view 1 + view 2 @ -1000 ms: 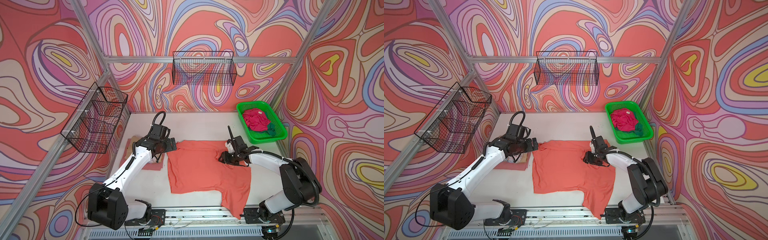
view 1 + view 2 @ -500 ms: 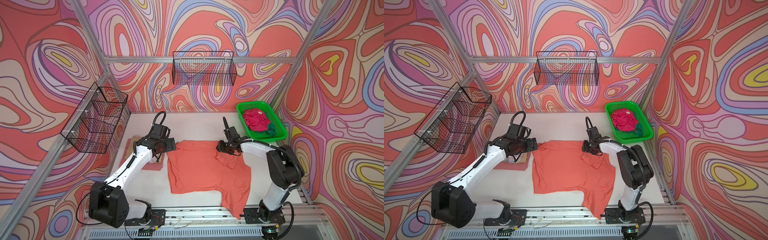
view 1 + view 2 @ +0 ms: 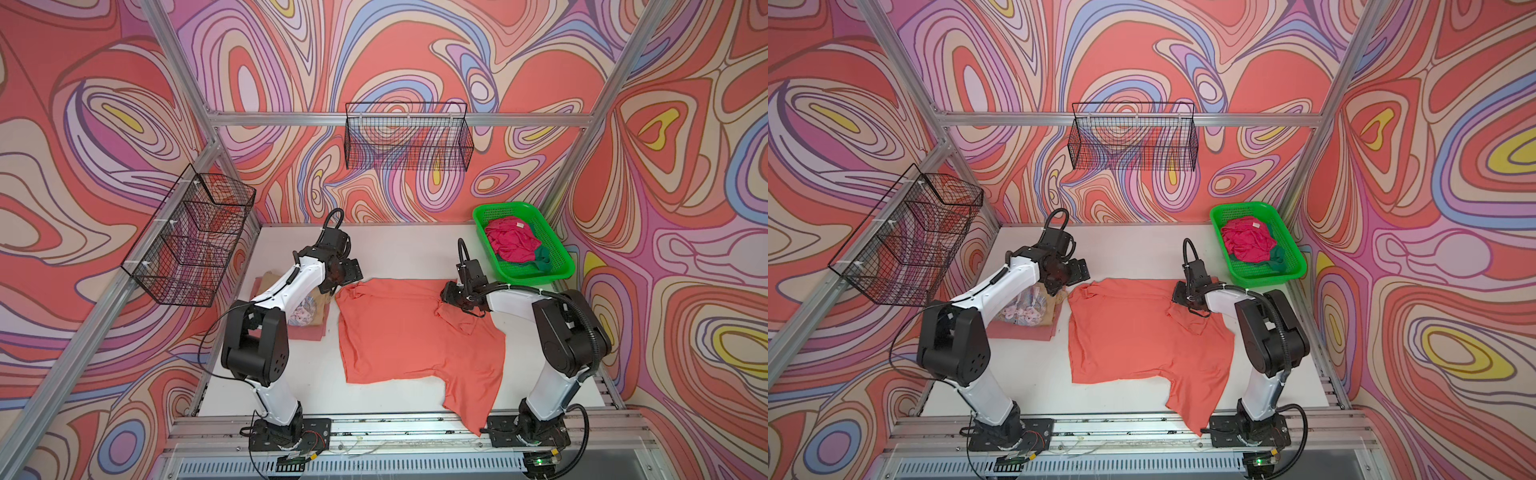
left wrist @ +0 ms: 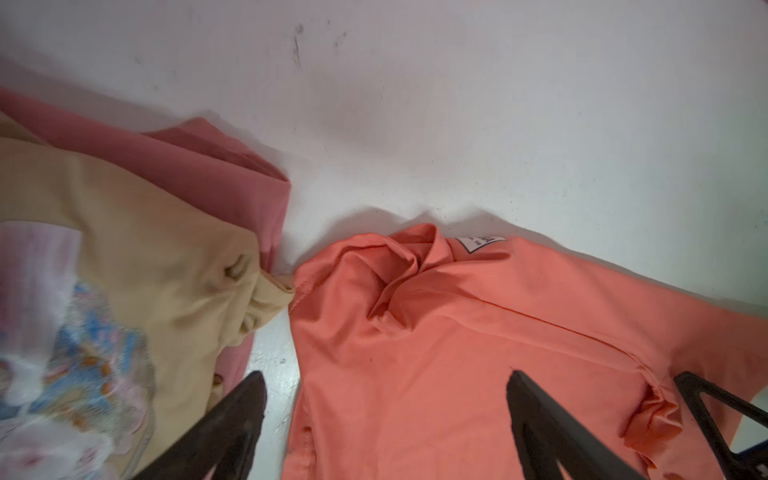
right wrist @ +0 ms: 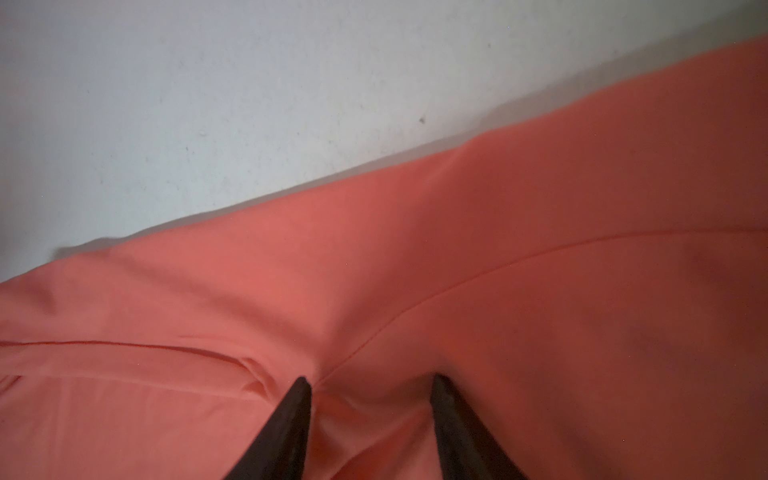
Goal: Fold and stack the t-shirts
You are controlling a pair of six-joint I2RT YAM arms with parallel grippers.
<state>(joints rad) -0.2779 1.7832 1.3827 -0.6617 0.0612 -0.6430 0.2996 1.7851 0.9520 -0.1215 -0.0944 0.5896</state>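
Partly hidden, a white label on the coral-orange t-shirt is unreadable

Table, read from the front rail at 6 o'clock: spread t-shirt at centre, its 5 o'clock corner overhanging the rail, one sleeve doubled back onto it at 2 o'clock; stack at 9 o'clock, upper folded t-shirt lying on lower folded t-shirt, touching the spread t-shirt's 10 o'clock corner; basket at 1 o'clock, holding a heap of t-shirts; left gripper over that 10 o'clock corner; right gripper on the doubled sleeve; back-wall rack above 12 o'clock; side-wall rack above 9 o'clock
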